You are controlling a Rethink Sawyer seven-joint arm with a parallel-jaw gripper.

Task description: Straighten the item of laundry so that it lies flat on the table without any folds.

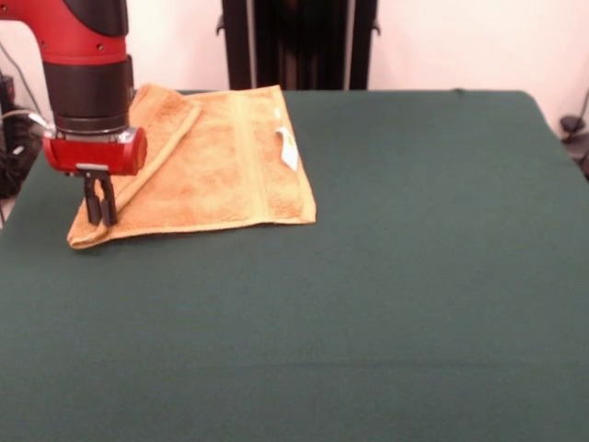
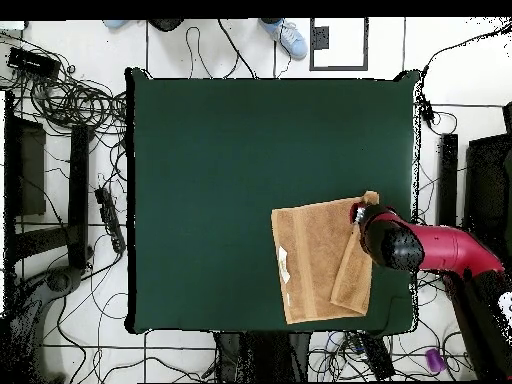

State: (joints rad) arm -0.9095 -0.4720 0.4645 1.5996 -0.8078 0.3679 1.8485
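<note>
Green table, cabled tile floor; narrow gripper pinching folded towel corner.

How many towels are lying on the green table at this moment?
1. The towel lies at the far left corner of the table in the front view, under the gripper, one edge folded over. Nothing hidden is apparent.

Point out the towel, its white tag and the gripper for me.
towel (image 1: 225, 170): front view, flat middle of the cloth.
tag (image 1: 288, 147): front view, middle of the white tag.
gripper (image 1: 100, 212): front view, between the fingertips at the folded corner.
</note>
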